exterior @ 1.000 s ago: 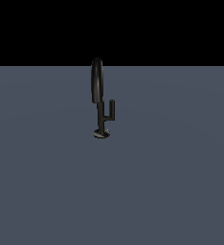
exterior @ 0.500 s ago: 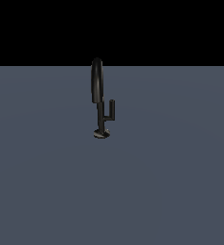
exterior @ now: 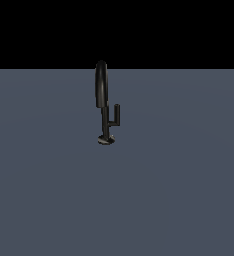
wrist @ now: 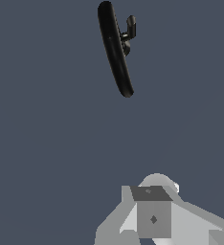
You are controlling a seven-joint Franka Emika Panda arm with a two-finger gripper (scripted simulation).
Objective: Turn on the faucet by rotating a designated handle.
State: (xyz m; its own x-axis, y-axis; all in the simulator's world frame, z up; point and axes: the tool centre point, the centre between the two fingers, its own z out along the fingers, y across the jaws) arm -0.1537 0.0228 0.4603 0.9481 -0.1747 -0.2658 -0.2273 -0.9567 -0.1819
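The glossy black faucet (exterior: 105, 120) stands on its round disc base (exterior: 105, 140) in the middle of the grey floor, its tall looped spout (exterior: 101, 84) on top. The handle (exterior: 116, 116) branches from the stem toward the exterior view's right and ends in an upright peg. In the wrist view the faucet is seen from above: the spout (wrist: 115, 48) is a long black bar and the handle (wrist: 130, 26) is beside it. Grey and white parts of my gripper (wrist: 153, 210) show in the wrist view, far from the faucet. It holds nothing, and its jaws are not clearly shown. The exterior view does not show it.
A flat grey floor (exterior: 179, 190) spreads all around the faucet, with a black background beyond its far edge. No other objects show.
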